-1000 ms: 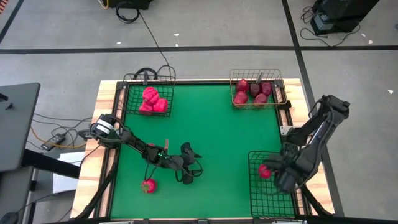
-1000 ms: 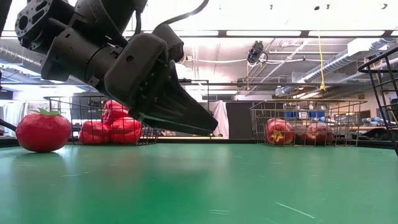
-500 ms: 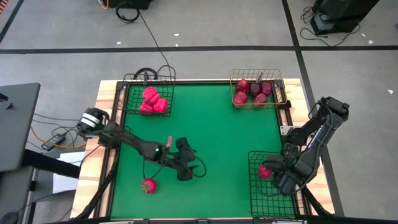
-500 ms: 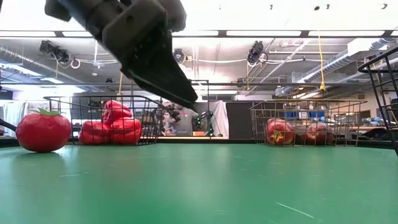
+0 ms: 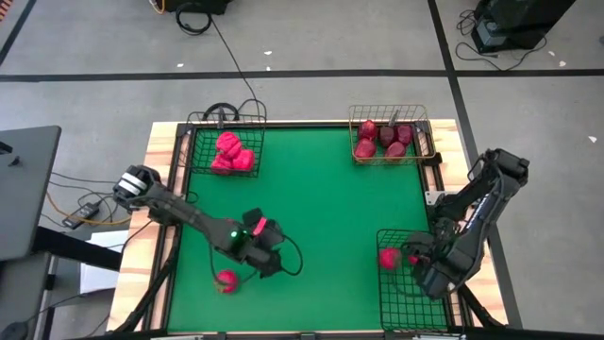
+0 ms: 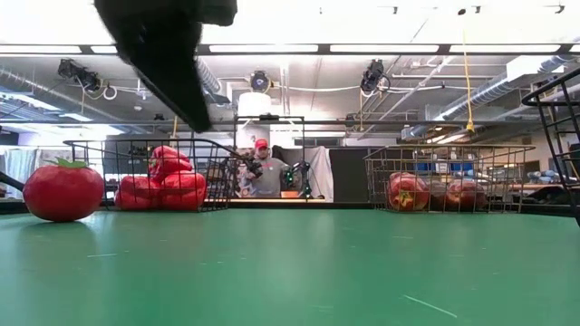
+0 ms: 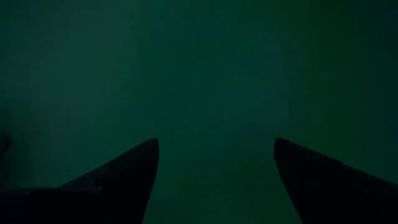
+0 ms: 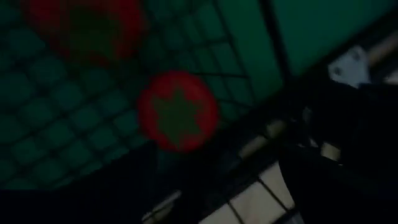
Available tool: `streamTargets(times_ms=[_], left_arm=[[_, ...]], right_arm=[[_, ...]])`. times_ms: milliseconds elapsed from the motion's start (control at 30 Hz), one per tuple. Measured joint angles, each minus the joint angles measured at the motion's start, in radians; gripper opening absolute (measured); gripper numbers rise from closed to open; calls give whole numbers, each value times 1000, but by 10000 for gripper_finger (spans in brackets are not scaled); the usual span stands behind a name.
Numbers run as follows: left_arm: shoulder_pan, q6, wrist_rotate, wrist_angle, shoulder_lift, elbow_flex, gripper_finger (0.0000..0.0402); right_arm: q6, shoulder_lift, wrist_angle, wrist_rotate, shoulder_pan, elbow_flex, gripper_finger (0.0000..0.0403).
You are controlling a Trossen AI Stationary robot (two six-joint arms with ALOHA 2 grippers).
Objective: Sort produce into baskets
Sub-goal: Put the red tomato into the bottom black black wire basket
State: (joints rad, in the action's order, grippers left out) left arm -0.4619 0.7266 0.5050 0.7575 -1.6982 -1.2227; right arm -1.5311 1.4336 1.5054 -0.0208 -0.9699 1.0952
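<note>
One tomato (image 5: 388,257) has just dropped free into the long black basket (image 5: 384,302) under the right gripper (image 5: 421,260) – fingers apart, empty – while the left gripper (image 5: 269,265), spread, swings toward the last tomato (image 5: 226,280).

A green table mat (image 5: 321,208); apparently a person (image 6: 262,169) beyond.

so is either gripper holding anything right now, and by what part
Nothing is held. The left gripper is open over bare green mat; the right gripper is open above tomatoes lying in the black basket.
</note>
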Motion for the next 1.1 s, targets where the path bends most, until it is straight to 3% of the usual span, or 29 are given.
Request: streamTargets(times_ms=[167,267,400,567,700,933,1100], left_arm=[[-52,143,2,177,0,-54,323],[-98,211,12,313,0,-67,323],[-129,327,-15,435,0,-49,323],[-126,484,-57,597,-1,-21,323],[-88,501,-138,690,1,-21,323],[-12,349,-252,583,100,71,323],[25,332,-302,507,208,186,323]], right_arm=[[-37,41,66,83,10,-5,360],[-71,46,60,55,6,3,367],[-121,46,63,-83,-17,51,366],[-147,45,59,-347,-50,128,364],[-92,45,29,-426,-50,149,364],[-58,45,-18,-432,-53,149,363],[-56,46,-71,-458,-85,149,364]])
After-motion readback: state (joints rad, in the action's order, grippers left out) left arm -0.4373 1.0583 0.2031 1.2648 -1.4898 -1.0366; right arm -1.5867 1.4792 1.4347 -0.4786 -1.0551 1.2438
